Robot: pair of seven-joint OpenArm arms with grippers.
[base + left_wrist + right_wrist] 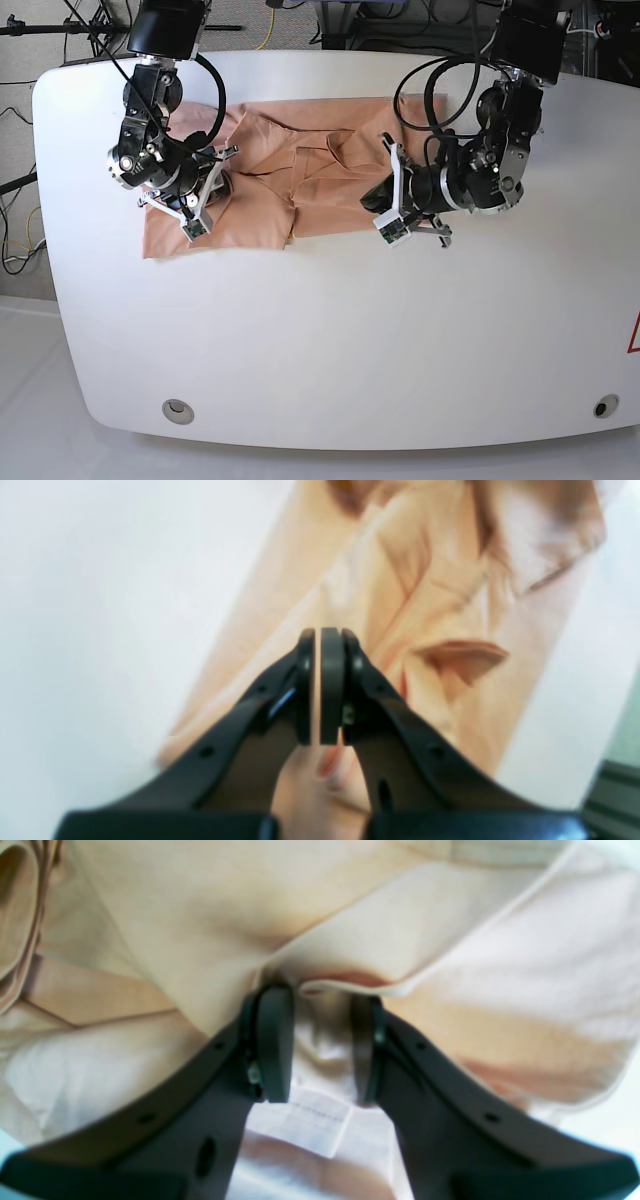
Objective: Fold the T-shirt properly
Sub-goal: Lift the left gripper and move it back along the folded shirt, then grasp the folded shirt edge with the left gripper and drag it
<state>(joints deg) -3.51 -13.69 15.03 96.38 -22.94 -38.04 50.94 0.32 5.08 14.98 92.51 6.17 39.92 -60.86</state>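
The salmon-pink T-shirt (310,160) lies wrinkled and partly folded on the back left half of the white table. My left gripper (386,208) hovers at the shirt's front right edge. In the left wrist view this left gripper (320,632) is shut, pads together, over creased T-shirt cloth (440,605); I cannot tell whether any cloth is pinched. My right gripper (205,198) sits on the shirt's left part. In the right wrist view the right gripper (320,995) stands open, with a folded hem of the T-shirt (175,915) at its tips and a white label (305,1125) below the gap.
The white table (350,330) stretches wide in front of the shirt. Two round fittings (178,408) (601,405) sit near its front corners. Cables and stands crowd the area behind the back edge. A red mark (633,335) shows at the right edge.
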